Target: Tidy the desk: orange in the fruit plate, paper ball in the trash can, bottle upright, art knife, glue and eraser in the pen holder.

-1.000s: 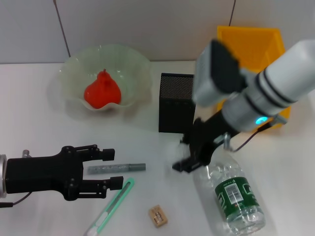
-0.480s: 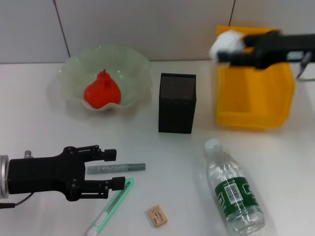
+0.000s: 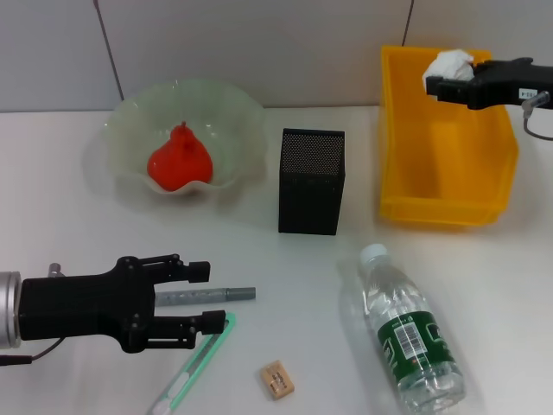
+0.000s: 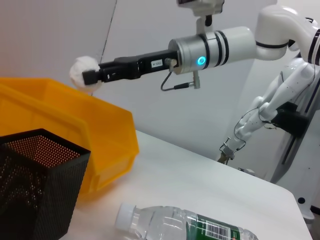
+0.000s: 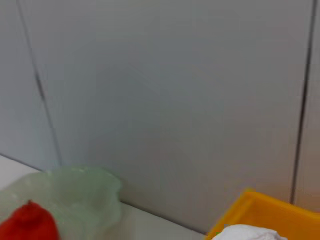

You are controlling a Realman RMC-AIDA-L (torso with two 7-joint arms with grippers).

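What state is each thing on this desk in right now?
paper ball: held by right claw over yellow bin
bottle: lying down, capped
orange: in fruit plate
pen holder: upright
art knife, glue, eraser: on desk
left claw: open, above desk

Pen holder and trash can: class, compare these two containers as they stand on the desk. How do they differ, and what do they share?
The pen holder is black mesh; the trash can is solid yellow plastic. The pen holder is tall and narrow, while the trash can is wide and low. The right gripper holds the paper ball over the trash can; nothing hangs over the pen holder. Both stand upright with open tops.
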